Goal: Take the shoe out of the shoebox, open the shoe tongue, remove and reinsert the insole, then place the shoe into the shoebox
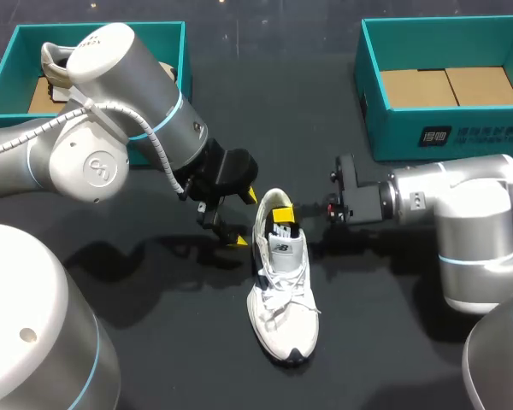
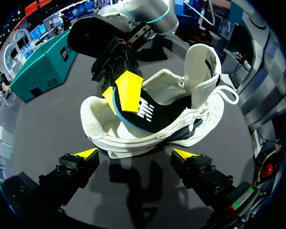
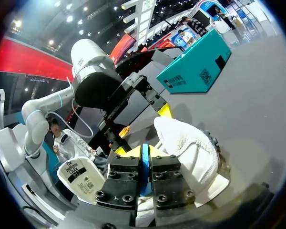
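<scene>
A white sneaker [image 1: 280, 295] lies on the dark table, heel toward the far side, tongue [image 2: 200, 59] pulled up. My right gripper [image 1: 281, 213] is at the heel opening, its yellow fingers [image 2: 128, 90] shut on the heel end of the black, blue-edged insole [image 2: 145, 114]. The right wrist view shows the thin blue insole edge [image 3: 144, 164] pinched in the right gripper [image 3: 144, 157], beside the heel collar [image 3: 186, 143]. My left gripper [image 1: 239, 219] stands open just left of the heel, touching nothing. In its own view the left gripper [image 2: 134, 153] faces the shoe's side [image 2: 181, 129].
A teal shoebox [image 1: 445, 128] with a cardboard floor stands at the back right. A second teal box [image 1: 17, 38] sits at the back left, partly hidden by my left arm, with another shoe [image 1: 51, 64] inside.
</scene>
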